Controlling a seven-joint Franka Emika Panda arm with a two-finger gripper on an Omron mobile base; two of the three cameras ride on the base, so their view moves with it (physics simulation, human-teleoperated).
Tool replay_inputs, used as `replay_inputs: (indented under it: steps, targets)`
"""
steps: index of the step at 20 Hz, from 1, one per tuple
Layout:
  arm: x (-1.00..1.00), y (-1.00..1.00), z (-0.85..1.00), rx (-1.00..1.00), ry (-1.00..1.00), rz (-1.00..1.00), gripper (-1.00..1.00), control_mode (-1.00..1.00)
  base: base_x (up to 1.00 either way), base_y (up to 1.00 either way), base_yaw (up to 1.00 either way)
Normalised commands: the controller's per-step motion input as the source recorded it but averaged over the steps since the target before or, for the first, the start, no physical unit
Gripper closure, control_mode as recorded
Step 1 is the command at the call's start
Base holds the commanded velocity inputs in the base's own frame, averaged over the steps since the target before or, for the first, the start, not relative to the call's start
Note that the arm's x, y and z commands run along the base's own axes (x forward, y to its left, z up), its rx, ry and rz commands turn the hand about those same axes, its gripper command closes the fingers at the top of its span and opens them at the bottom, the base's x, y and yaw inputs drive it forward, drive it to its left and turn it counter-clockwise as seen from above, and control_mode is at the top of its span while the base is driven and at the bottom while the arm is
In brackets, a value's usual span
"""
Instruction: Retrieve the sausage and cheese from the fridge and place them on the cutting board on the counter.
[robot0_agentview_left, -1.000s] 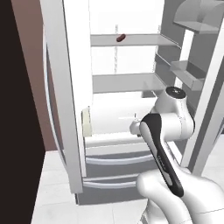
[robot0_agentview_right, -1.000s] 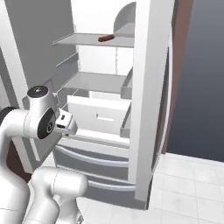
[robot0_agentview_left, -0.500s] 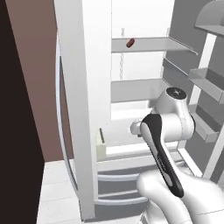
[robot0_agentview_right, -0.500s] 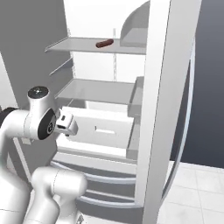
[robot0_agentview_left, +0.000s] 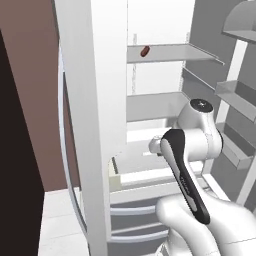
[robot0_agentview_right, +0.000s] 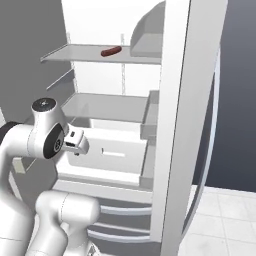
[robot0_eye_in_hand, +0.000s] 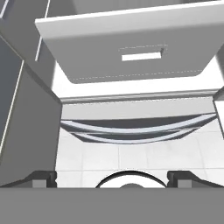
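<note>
The fridge stands open in front of me, white inside. The sausage, a slim reddish-brown cylinder, lies on the upper glass shelf, well above my hand. My gripper is open with nothing between its fingertips. It points down at the white crisper drawer and the curved handles of the bottom drawers. My white hand hangs in front of that crisper drawer. The cheese, the cutting board and the counter are out of view.
The open left fridge door stands close on my arm's left, the right door on its right. Door bins jut in from the right door. A dark panel sits far left. White tile floor lies below.
The whole picture has shifted and the fridge has grown larger, so the base has driven closer. The arm keeps its pose and the gripper stays open.
</note>
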Motion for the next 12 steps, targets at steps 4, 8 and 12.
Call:
replay_inputs:
  steps: [4,8,12]
  targets:
    - [0.0,0.0,0.0,0.0,0.0,0.0,-1.0,1.0,0.52,0.01,-0.07]
    - [0.0,0.0,0.0,0.0,0.0,0.0,-1.0,1.0,0.52,0.01,0.0]
    - [0.0,0.0,0.0,0.0,0.0,0.0,-1.0,1.0,0.37,0.0,0.0]
